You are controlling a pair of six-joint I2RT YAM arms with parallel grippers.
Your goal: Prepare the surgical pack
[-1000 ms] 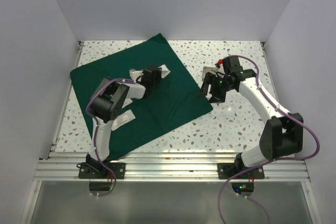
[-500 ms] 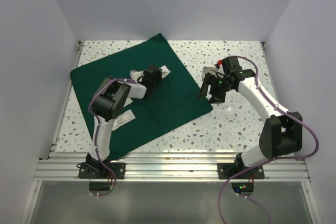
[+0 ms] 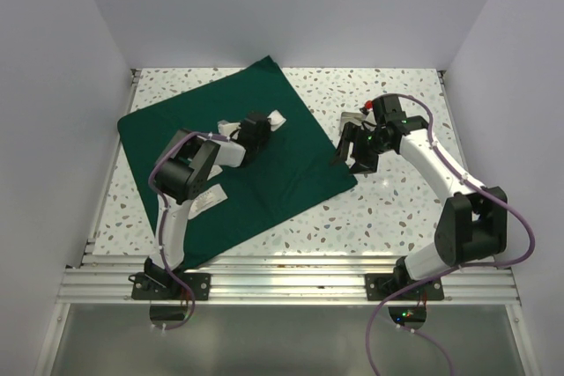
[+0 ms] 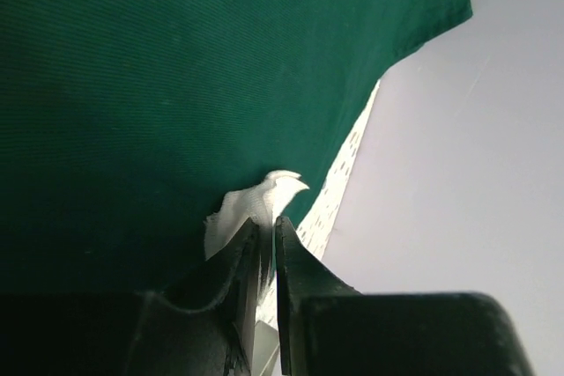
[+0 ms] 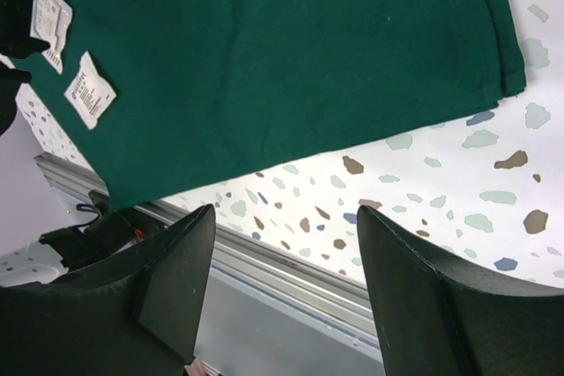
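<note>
green drape lay flat on left half of table, likely as wrap base. left end effector at its middle, jaws nearly together on gauze pad; couldn't tell if pinched or freed. right end effector released, empty, off drape's right corner, probably out of the way. Count: one drape, one gauze pad, two white packets.

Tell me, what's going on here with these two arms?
Two robot arms are working over a dark green cloth spread on a speckled table. The left arm's fingers are nearly closed on a piece of white gauze lying on the cloth. The right arm's fingers are open and empty, above the table beside the cloth's edge. Two white packets lie on the cloth.
</note>
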